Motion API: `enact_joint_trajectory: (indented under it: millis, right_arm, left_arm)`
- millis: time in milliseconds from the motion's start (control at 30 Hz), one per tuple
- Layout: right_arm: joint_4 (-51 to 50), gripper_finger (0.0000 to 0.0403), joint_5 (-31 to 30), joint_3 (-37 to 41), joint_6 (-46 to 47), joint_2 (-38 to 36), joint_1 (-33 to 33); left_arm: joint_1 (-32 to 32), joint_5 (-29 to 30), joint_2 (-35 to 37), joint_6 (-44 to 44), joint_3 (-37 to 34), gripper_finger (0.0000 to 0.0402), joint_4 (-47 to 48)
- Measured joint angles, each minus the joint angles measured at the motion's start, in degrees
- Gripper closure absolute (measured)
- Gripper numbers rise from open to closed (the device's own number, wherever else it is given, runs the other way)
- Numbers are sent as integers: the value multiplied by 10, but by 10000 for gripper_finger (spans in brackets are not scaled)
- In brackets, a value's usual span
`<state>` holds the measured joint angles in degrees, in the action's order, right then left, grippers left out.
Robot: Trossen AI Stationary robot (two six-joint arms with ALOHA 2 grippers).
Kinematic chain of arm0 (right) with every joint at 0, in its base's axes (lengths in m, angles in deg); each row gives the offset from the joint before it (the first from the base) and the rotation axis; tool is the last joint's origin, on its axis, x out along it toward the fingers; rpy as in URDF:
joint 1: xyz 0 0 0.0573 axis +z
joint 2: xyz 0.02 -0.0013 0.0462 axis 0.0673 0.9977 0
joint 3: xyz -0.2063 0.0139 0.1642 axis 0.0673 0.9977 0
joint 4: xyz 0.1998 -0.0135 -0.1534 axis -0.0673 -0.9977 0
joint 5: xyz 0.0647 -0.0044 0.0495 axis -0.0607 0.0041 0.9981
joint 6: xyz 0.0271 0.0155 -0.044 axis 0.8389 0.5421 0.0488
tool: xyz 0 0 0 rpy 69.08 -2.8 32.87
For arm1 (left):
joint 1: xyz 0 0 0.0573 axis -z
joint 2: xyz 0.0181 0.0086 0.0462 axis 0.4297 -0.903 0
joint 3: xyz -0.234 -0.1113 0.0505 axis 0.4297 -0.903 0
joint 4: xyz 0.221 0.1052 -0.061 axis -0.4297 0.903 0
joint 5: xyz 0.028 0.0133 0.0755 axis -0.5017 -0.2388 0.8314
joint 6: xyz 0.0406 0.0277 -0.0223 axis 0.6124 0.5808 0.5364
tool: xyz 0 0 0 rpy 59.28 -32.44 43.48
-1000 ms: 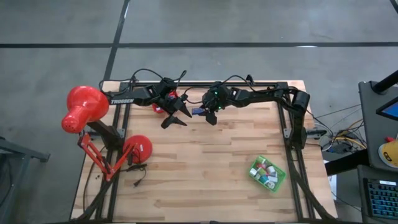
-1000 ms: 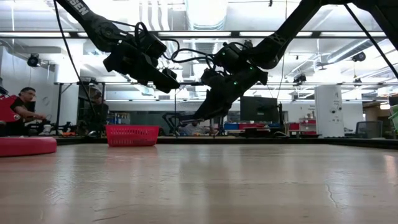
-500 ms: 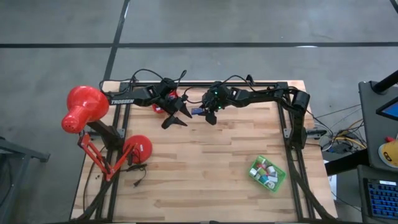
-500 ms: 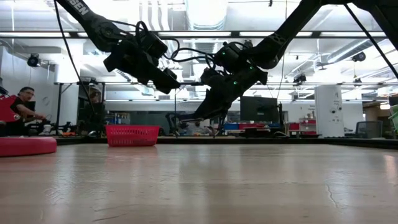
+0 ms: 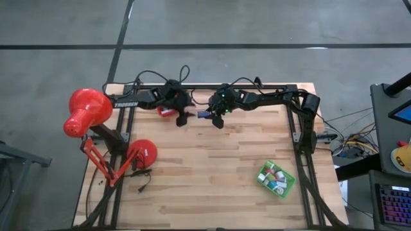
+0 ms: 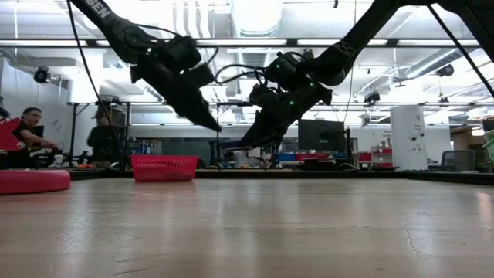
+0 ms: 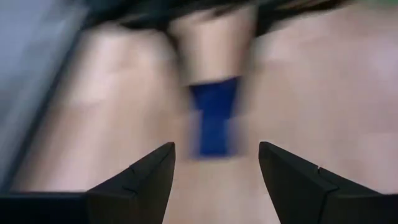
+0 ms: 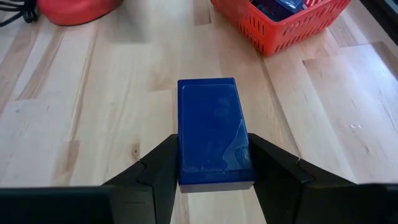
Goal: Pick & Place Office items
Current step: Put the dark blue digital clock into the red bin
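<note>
Navy rectangular plastic block [image 8: 213,130] sits clamped in the right end effector [image 8: 211,163] above the bench [image 8: 93,124]; left end effector [image 7: 214,177], parted and empty, should align squarely before taking it.

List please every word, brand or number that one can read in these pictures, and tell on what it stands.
"TROSSEN", white letters on the left arm, in the high view; partly visible in the low view, where only its end shows.
Blue block held in the right gripper: no text on its visible face.
Items in the green tray: too small to read.
</note>
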<state>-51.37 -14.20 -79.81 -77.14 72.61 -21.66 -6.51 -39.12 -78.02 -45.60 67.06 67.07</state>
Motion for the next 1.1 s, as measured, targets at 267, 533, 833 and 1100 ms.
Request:
enact_joint_trajectory:
  millis: [267,533,833,1100]
  right_arm:
    - [1,231,0,0,3,0,0]
    - [2,235,0,0,4,0,0]
    - [3,232,0,0,4,-1,0]
    - [4,233,0,0,4,-1,0]
  left_arm:
    - [4,113,0,45,1,165,0]
    - [9,42,-1,48,0,165,10]
    - [12,23,-3,44,0,165,9]
    - [14,21,-4,34,0,165,-20]
